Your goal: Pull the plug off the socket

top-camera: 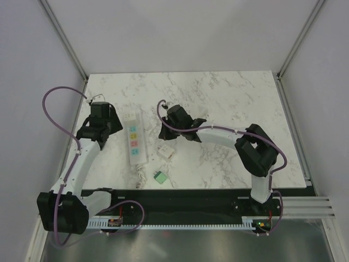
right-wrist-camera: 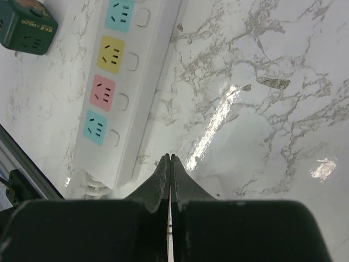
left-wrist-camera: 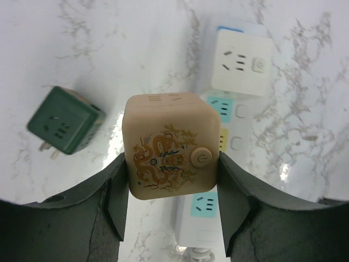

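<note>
The left gripper [left-wrist-camera: 174, 191] clamps a beige plastic cube plug [left-wrist-camera: 169, 147], printed with a dragon, on both sides. Behind it runs a long white power strip [left-wrist-camera: 203, 210] with blue and yellow outlet faces and a white cube adapter [left-wrist-camera: 240, 63] at its far end. A dark green cube adapter [left-wrist-camera: 65, 121] lies tilted on the white marble tabletop [left-wrist-camera: 109, 43], apart from the strip.

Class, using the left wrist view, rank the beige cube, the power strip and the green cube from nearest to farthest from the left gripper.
1. Beige cube: held in the left gripper.
2. Power strip: directly behind the cube, centre-right.
3. Green cube: apart, on the table at left.
</note>
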Robot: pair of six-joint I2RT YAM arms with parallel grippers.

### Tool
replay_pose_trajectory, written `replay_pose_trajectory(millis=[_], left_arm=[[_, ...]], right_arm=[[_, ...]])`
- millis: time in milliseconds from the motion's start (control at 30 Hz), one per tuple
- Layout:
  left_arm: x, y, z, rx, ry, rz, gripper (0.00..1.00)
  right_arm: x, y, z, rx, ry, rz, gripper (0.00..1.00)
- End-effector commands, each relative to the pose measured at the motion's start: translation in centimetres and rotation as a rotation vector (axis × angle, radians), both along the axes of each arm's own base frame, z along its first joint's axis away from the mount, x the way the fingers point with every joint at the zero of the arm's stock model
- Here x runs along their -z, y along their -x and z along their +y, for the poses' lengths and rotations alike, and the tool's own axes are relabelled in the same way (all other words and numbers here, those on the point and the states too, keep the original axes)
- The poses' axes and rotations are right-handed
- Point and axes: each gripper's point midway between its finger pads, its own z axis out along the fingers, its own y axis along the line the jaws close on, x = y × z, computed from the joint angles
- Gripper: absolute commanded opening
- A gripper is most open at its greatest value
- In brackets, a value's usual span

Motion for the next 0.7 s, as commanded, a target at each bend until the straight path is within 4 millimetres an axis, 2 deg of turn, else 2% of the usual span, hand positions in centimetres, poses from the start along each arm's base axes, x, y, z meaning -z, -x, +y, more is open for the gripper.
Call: replay_pose_trajectory(millis=[0, 167, 200, 267, 300, 333, 367, 400, 433, 500, 533, 567, 667], left_arm=[[-3.6, 0.1, 4.1, -0.235, -0.112, -0.066, 0.02], [-3.1, -1.1, 6.0, -0.353, -0.195, 0.017, 0.02], [-3.2, -1.3, 6.5, -0.378, -0.22, 0.027, 0.02], [-2.6, -2.8, 6.8, -0.379, -0.255, 0.064, 0.02], [-2.3, -3.3, 7.1, -0.386, -0.28, 0.082, 0.02], [-2.9, -4.3, 7.1, -0.378, -0.287, 0.075, 0.02], [-1.4, -5.0, 7.2, -0.348, -0.326, 0.145, 0.02], [-1.3, -5.4, 7.5, -0.354, -0.352, 0.164, 0.02], [-2.4, -6.3, 7.7, -0.365, -0.362, 0.157, 0.02], [-1.0, -6.8, 8.2, -0.373, -0.41, 0.242, 0.02], [-1.5, -7.6, 8.3, -0.377, -0.422, 0.238, 0.02], [-1.4, -7.8, 8.6, -0.381, -0.442, 0.252, 0.02], [-0.9, -8.7, 9.4, -0.408, -0.5, 0.281, 0.02]], right_arm=[[-0.4, 1.3, -0.9, -0.042, 0.018, -0.031, 0.0], [-0.6, 2.7, -1.0, -0.092, 0.008, -0.043, 0.0], [-0.1, 3.1, -1.2, -0.099, 0.017, -0.037, 0.0], [-0.3, 3.3, -1.1, -0.11, 0.009, -0.049, 0.0], [0.2, 3.5, -1.5, -0.113, 0.02, -0.047, 0.0], [0.3, 3.6, -1.6, -0.116, 0.019, -0.052, 0.0], [1.0, 3.9, -1.9, -0.129, 0.035, -0.048, 0.0], [1.3, 4.0, -2.1, -0.131, 0.042, -0.048, 0.0], [1.3, 4.1, -2.3, -0.136, 0.046, -0.053, 0.0], [2.4, 4.7, -3.2, -0.147, 0.072, -0.05, 0.0], [2.0, 4.5, -3.1, -0.145, 0.06, -0.073, 0.0], [2.4, 4.7, -3.5, -0.145, 0.068, -0.071, 0.0], [1.8, 4.8, -3.5, -0.154, 0.05, -0.101, 0.0]])
